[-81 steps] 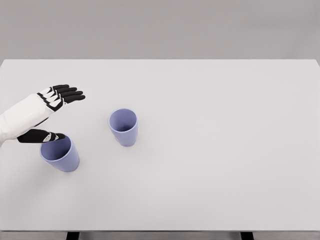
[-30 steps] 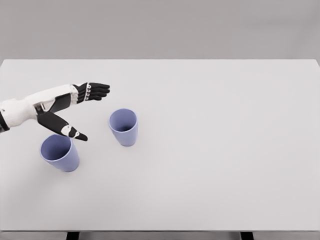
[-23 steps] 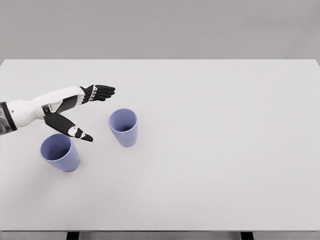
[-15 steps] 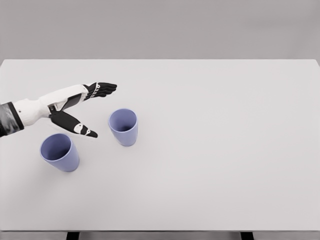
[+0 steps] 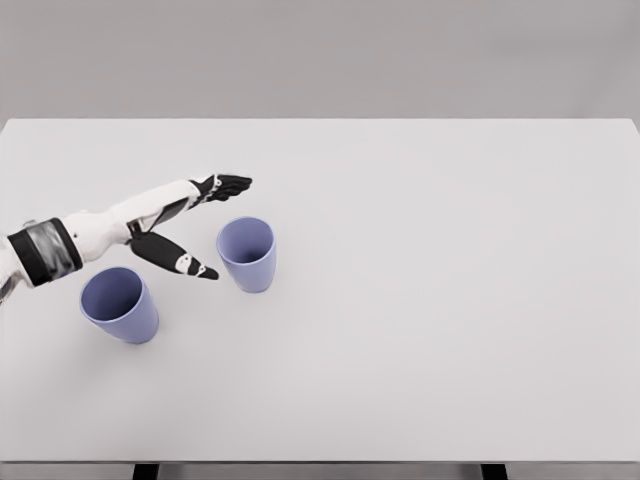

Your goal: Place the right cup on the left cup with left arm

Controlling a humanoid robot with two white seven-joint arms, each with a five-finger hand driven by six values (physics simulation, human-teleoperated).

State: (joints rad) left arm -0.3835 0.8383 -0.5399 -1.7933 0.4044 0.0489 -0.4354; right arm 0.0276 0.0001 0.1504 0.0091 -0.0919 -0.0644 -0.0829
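Your left hand [image 5: 180, 225] reached in from the left edge, spread wide and gripping nothing; fingers [image 5: 228, 185] stretched toward the far side of the right cup, thumb [image 5: 185, 263] angled out on its near-left side, its tip just short of the cup wall; no contact that you could confirm from the head view. Left cup [image 5: 120, 304] stood upright near the front-left of the table [image 5: 450, 300], mouth open, below the forearm and apart from the hand; right cup [image 5: 247, 253] stood upright to the right of it, the two cups near each other but not touching, this one sitting at the mouth of the open hand, between fingers and thumb.
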